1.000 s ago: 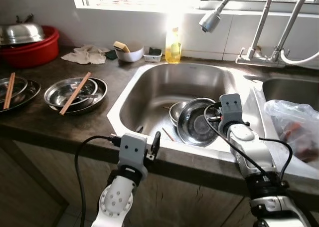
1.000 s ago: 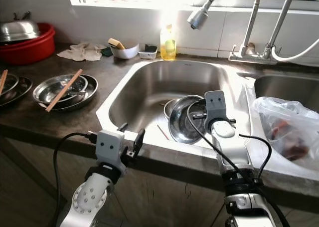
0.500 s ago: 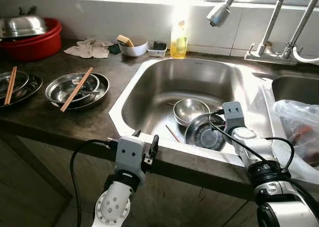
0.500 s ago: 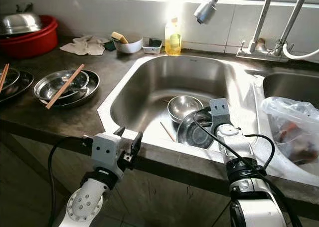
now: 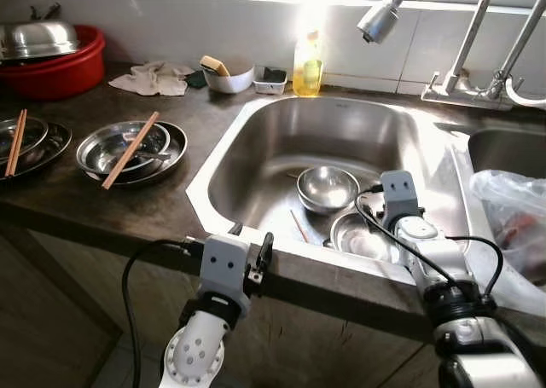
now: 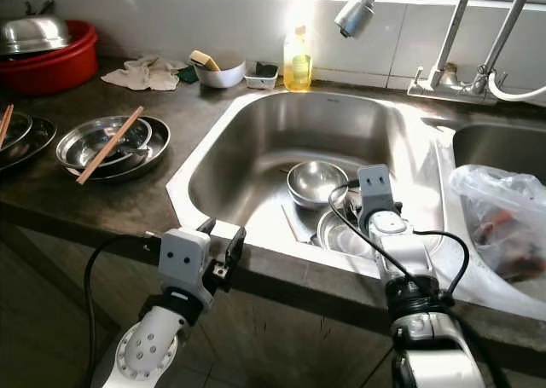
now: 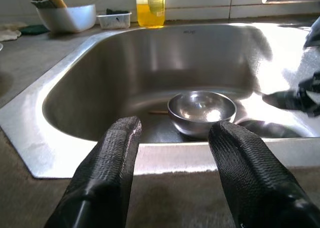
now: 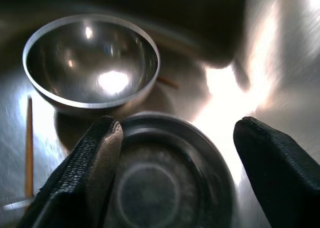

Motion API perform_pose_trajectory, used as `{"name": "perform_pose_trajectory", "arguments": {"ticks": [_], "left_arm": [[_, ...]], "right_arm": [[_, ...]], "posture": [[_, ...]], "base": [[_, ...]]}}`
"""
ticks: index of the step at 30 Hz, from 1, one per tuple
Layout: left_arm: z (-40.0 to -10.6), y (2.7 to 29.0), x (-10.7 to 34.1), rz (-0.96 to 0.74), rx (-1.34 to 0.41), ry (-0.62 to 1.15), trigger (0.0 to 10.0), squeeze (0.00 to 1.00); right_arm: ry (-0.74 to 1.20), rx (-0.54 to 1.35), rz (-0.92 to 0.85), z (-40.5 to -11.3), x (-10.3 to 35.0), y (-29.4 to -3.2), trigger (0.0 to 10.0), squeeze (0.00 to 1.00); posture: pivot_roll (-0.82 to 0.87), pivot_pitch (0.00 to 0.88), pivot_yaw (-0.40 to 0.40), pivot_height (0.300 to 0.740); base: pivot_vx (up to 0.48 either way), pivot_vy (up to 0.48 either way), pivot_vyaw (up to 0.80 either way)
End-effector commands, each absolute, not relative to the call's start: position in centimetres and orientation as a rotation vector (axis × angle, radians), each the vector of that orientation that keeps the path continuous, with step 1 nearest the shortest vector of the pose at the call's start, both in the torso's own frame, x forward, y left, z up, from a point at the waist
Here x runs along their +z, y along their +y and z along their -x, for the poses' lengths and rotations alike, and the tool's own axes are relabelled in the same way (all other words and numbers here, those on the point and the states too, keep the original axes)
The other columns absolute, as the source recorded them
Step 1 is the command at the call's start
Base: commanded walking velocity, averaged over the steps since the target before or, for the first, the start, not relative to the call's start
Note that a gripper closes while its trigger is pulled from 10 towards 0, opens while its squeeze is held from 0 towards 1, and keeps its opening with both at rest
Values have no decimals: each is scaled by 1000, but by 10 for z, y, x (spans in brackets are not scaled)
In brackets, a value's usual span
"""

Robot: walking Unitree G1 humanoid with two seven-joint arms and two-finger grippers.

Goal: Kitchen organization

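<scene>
The steel plate [image 8: 170, 173], tilted in the right gripper [image 8: 175, 153] a second ago, now lies released in the sink [image 5: 256, 149] beside the bowl [image 5: 328, 188]; both grippers' fingers are apart; the left gripper [image 7: 172, 153] idles

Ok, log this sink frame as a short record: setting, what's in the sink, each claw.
setting: kitchen counter with steel sink
in sink: bowl, plate, chopstick
right claw: open, above the plate, holding nothing
left claw: open, at the sink's front edge, holding nothing
on counter: dishes with chopsticks, soap bottle
</scene>
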State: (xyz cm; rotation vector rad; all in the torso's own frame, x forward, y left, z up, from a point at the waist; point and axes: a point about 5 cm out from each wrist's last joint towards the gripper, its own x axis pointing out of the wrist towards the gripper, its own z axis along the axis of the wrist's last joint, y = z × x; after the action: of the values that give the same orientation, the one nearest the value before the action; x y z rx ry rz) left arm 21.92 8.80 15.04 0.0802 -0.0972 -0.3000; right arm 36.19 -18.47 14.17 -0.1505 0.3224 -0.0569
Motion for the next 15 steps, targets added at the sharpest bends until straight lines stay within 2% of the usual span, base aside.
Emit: {"name": "perform_pose_trajectory", "arguments": {"ticks": [1, 5, 6, 8, 15], "left_arm": [[-221, 87, 152, -82, -302, -102, 10000, 0], [-222, 87, 152, -85, -304, -104, 10000, 0], [-224, 88, 153, -86, -303, -112, 10000, 0], [-226, 88, 154, -87, -301, -118, 10000, 0], [-227, 88, 153, -89, -301, -118, 10000, 0]], "right_arm": [[231, -80, 153, -362, 155, -183, 10000, 0], [182, -97, 161, -359, 163, -182, 10000, 0], [41, -96, 133, -349, 182, -174, 10000, 0], [-86, -58, 82, -338, 197, -165, 10000, 0], [-243, 62, 62, -313, 217, -139, 10000, 0]], "posture": [[115, 96, -21, 740], [113, 91, -21, 740], [111, 79, -21, 740], [108, 74, -20, 740], [98, 69, -11, 740]], "base": [[0, 0, 0], [0, 0, 0], [0, 0, 0], [0, 0, 0], [0, 0, 0]]}}
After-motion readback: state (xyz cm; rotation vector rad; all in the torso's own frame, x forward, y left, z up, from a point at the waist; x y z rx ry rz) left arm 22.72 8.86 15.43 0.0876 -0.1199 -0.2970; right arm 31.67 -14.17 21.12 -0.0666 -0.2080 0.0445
